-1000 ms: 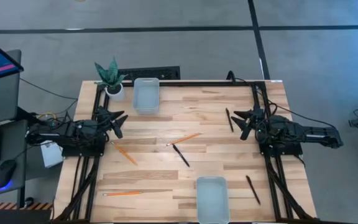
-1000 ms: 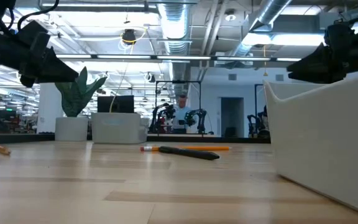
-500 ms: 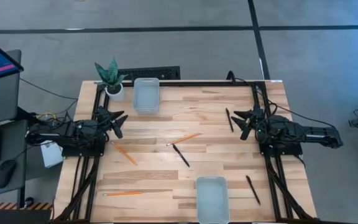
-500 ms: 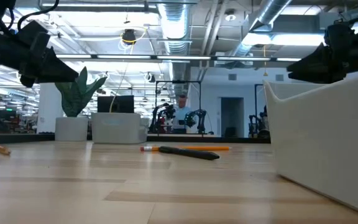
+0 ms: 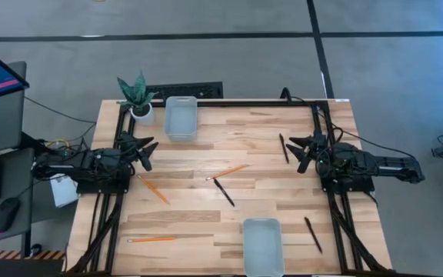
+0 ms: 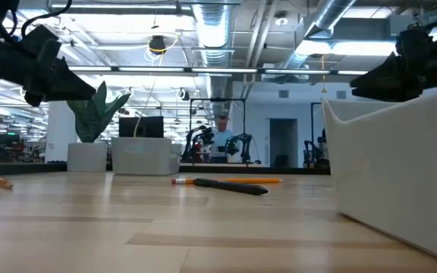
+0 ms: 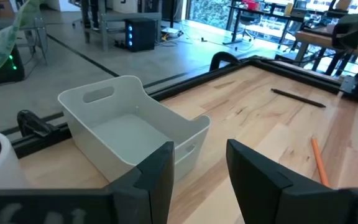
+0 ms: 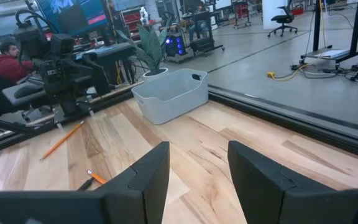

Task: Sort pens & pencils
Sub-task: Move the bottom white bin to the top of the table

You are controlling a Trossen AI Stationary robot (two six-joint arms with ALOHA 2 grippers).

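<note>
Three orange pencils lie flat on the wooden table: one at the middle, one left of it, one by the near left edge. Three black pens lie flat too: one beside the middle pencil, one in front of the right gripper, one at the near right. My left gripper hovers open at the left edge, above the table, facing the far bin. My right gripper hovers open at the right edge. Neither touches anything.
A white bin stands at the far edge beside a potted plant. A second white bin stands at the near edge and fills the right of the low view. A person in red sits beyond the table.
</note>
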